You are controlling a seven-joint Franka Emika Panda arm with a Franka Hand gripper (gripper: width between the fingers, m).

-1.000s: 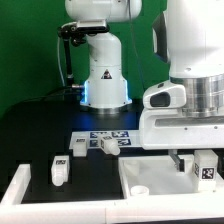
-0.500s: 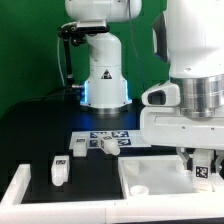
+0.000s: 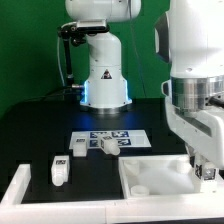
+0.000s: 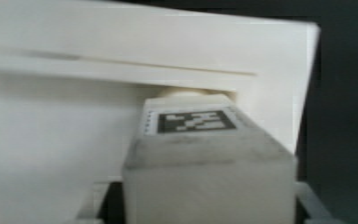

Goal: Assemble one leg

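Gripper: we find the gripper [image 3: 205,168] low at the exterior view's right, over the white tabletop panel [image 3: 150,172]; in the wrist view it is pinched on the leg [image 4: 202,160], which fills the space between its fingers.
Leg: a white square-section leg bearing a marker tag on its face; its far end meets the tabletop panel [image 4: 140,60] at a pale recess (we cannot tell whether it is seated or only touching).
Tabletop panel: lies flat on the black desk [image 3: 40,135] at the front, toward the exterior view's right; a round hole shows near its near-left corner.
Marker board: the marker board [image 3: 110,139] lies on the desk in front of the arm's base, with small white parts on or just beside it.
Loose legs: we note one leg piece [image 3: 60,171] lying on the desk toward the exterior view's left, well apart from the tabletop panel; a smaller white part [image 3: 79,146] sits at the board's left edge.
Border: a white rail [image 3: 14,187] runs along the desk's front-left corner.
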